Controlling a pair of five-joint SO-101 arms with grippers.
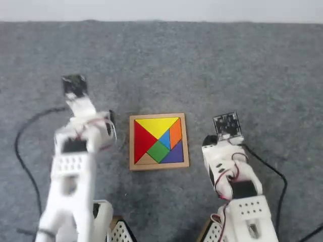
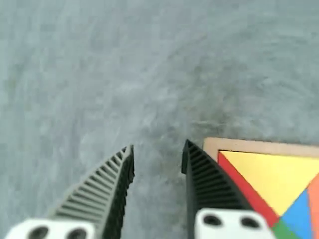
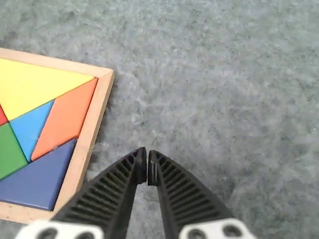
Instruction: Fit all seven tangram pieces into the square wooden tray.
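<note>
Tangram tray filled, or nearly so, between a moving left arm and an idle right one.

On the grey table point(image 1: 161, 60) the square wooden tray point(image 1: 158, 116) sits at centre frame, with the left arm's fingers point(image 2: 112, 189) spread just beside its left rim and the right arm's fingers point(image 3: 114, 194) pressed together on nothing, near its right rim. Inside lie the yellow triangle point(image 1: 157, 125), red triangle point(image 1: 142, 141), dark blue triangle point(image 1: 174, 154), orange parallelogram point(image 1: 175, 133), green square point(image 1: 159, 150) and light blue triangle point(image 1: 164, 138). The tan corner point(image 1: 144, 159) at the tray's lower left may be a plain piece or a gap; I cannot tell. It is best checked for a flush fit, with both arms lifted straight up so nothing nudges the rim.
</note>
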